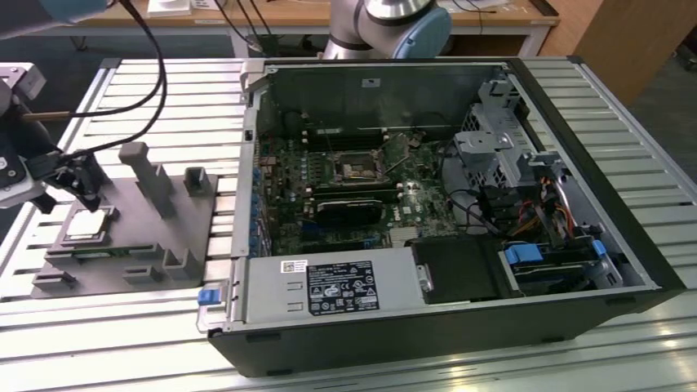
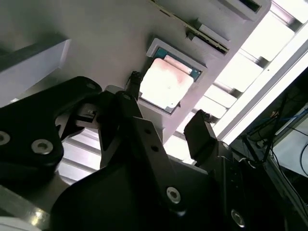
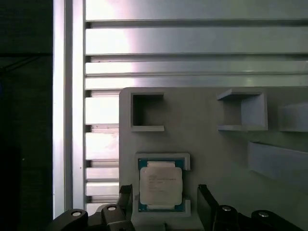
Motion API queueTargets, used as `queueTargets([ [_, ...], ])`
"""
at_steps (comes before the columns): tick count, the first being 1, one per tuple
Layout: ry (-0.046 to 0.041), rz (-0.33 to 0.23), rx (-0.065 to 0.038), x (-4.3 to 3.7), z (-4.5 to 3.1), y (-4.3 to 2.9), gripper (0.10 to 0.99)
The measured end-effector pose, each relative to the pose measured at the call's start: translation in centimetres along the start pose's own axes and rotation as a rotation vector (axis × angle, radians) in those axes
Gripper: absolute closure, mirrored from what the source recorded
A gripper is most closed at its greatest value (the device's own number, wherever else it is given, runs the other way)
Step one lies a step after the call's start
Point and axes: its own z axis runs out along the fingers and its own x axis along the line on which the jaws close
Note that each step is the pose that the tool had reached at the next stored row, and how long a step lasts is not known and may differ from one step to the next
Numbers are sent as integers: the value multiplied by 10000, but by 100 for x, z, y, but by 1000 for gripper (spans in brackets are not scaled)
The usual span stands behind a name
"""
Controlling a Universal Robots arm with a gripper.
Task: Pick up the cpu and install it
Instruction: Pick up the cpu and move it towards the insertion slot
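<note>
Silvery-grey cpu [image 1: 87, 226] lies in a grey fixture plate [image 1: 201, 224] on the bench [image 1: 642, 106], at the exterior view's left, the tool [image 1: 68, 198] just above. In the second wrist view the tool [image 2: 166, 101] stands open, fingers [image 2: 199, 132] flanking the cpu [image 2: 166, 83]. The first wrist view shows the cpu [image 3: 160, 185] seated in its recess.

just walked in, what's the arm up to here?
The arm's claw hangs open over the cpu, one finger to each side, not gripping it. The cpu lies flat in its nest on the grey holder tray, at the exterior view's left of the open computer case. The motherboard socket inside looks empty, so nothing is picked up or installed yet.
</note>
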Motion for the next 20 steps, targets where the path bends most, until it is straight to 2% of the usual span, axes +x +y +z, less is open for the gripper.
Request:
queueTargets([
  [10, 1, -49, -1, 16, 165, -8, 443],
  [12, 0, -49, -1, 17, 197, -9, 427],
  [13, 0, -49, -1, 17, 216, -10, 373],
  [20, 0, -49, -1, 18, 318, -14, 373],
])
